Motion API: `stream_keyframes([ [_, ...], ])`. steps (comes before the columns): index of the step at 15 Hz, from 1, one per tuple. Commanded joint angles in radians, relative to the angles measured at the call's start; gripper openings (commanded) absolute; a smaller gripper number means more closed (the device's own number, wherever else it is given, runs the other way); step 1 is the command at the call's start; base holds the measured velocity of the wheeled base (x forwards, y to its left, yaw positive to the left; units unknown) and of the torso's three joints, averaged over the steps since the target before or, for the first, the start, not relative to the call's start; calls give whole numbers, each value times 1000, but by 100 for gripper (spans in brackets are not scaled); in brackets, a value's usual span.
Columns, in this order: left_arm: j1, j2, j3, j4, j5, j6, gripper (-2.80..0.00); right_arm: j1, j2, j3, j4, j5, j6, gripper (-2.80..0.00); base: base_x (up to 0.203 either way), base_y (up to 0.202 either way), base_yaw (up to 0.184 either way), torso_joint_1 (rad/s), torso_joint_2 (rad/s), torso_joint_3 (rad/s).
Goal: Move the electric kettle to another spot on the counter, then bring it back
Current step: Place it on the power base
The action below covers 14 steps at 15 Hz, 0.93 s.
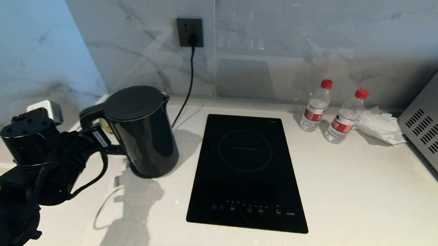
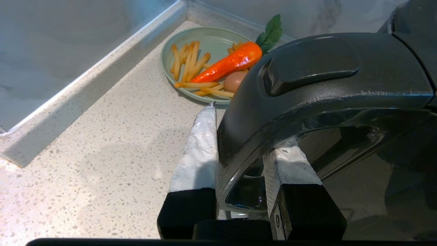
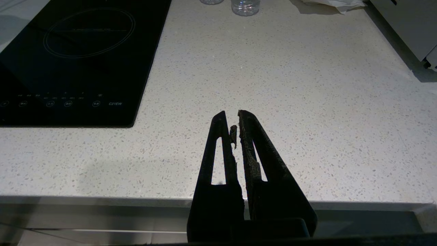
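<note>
1. The left pincer (image 2: 239, 164) is pinching the loop handle (image 2: 307, 85) of the electric kettle (image 1: 142, 131), one taped finger outside the loop and one inside it.
2. The kettle is upright at the left of the tabletop (image 1: 347, 200), just left of the black cooktop (image 1: 246, 171); whether its bottom touches the stone or hangs just above it I cannot tell.
3. To carry it well, I would keep the grip firm and the jug vertical, lift before sliding sideways, and steer clear of the power cord (image 1: 187, 82) running down from the wall socket (image 1: 189, 32) behind.
4. The right pincer (image 3: 235, 136) is pressed together, parked over the near edge of the tabletop, right of the cooktop.
5. Far right stand two water bottles (image 1: 328, 110) and crumpled paper (image 1: 381, 125).
6. Hidden: the kettle's base disc does not show. Only the wrist camera clearly shows a green plate (image 2: 170, 58) of toy food beyond the handle; the head camera has the kettle and arm in front of most of it.
</note>
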Motion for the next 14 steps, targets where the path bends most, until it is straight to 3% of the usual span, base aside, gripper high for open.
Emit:
stream_keyframes([
  [1, -4, 1, -3, -7, 7, 9, -280, 0, 0, 1, 0, -1, 0, -280, 0, 0, 0, 0, 0, 0],
  [5, -6, 14, -23, 31, 86, 44, -280, 0, 0, 0, 0, 0, 0, -280, 0, 0, 0, 0, 0, 0],
  [11, -42, 19, -43, 33, 121, 68, -280, 0, 0, 0, 0, -1, 0, -280, 0, 0, 0, 0, 0, 0],
  [14, -66, 18, -89, 99, 145, 76, -280, 0, 0, 0, 0, -1, 0, -280, 0, 0, 0, 0, 0, 0],
])
